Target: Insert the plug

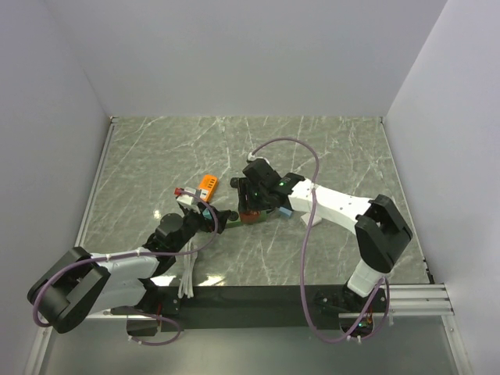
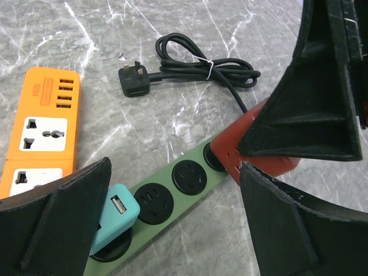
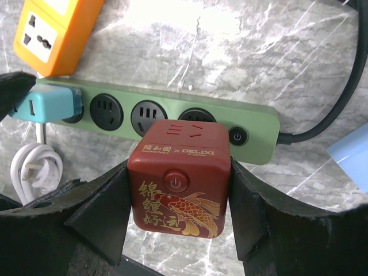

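The left pincer (image 2: 175, 172) hangs spread wide over the green power strip (image 3: 259, 129) near the teal charger (image 2: 118, 215), probably ready to steady it. The right pincer (image 3: 178, 190) pinches the red cube plug (image 3: 178, 172) by its sides at the sockets near the strip's switch end, seemingly for pressing in.
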